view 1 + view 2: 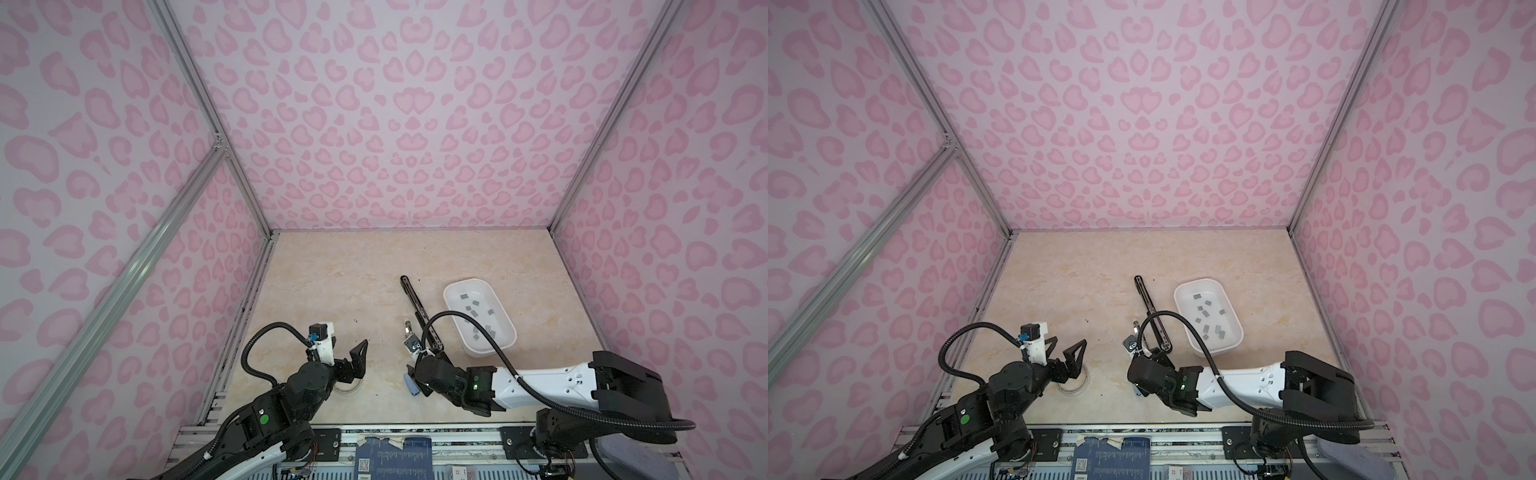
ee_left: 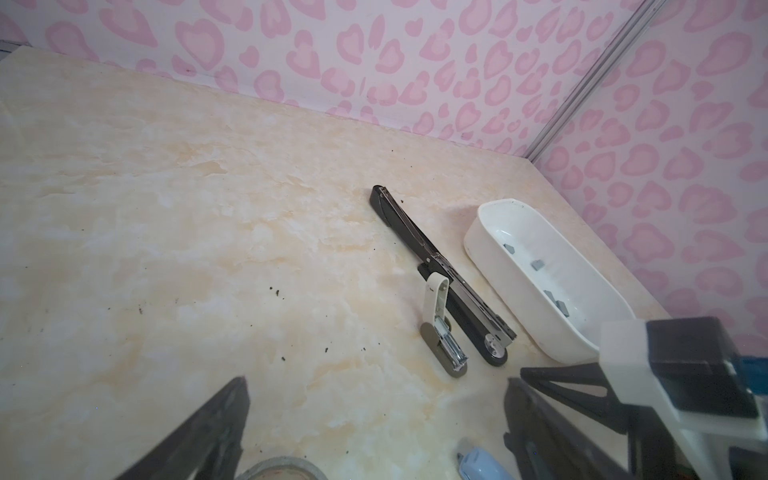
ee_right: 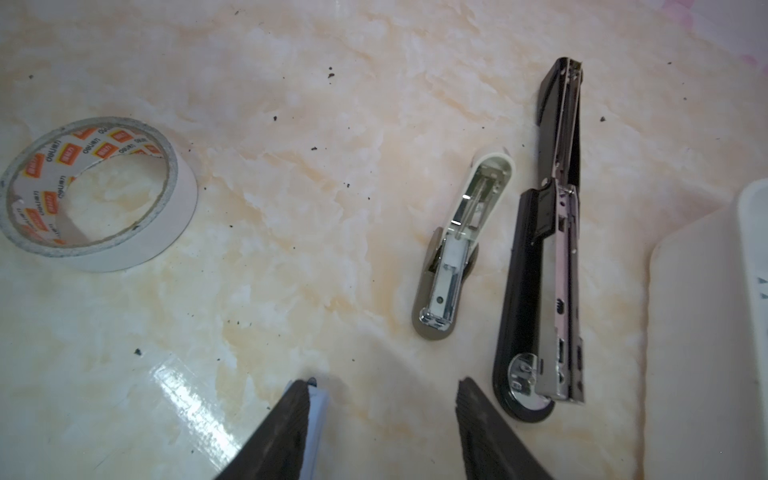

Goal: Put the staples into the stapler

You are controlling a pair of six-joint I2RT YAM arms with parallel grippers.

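Staples [image 1: 1206, 312] lay scattered as loose grey strips on the floor of the white tray [image 2: 511, 286], at the right of the marbled tabletop [image 1: 332, 291], the broadest thing in view. Over the table's near part the left gripper [image 1: 1069, 344] hung with jaws spread wide and nothing between them. The right gripper [image 3: 386, 380] had its jaws parted too, with a pale blue stapler [image 1: 412, 384] lying on the tabletop below one finger, not pinched. Just left of the tray lay a long black stapler [image 3: 540, 270]. Beside that was a small cream stapler [image 3: 451, 257], its top swung back and its metal channel bare, seemingly ready for loading. A roll of tape [image 3: 95, 195] sat near the left arm. The strips looked light, thin and stiff yet liable to snap, and likely to skate on the smooth tray floor. Pinching one across its narrow width near the middle, fingertips low, seemed the safest hold.
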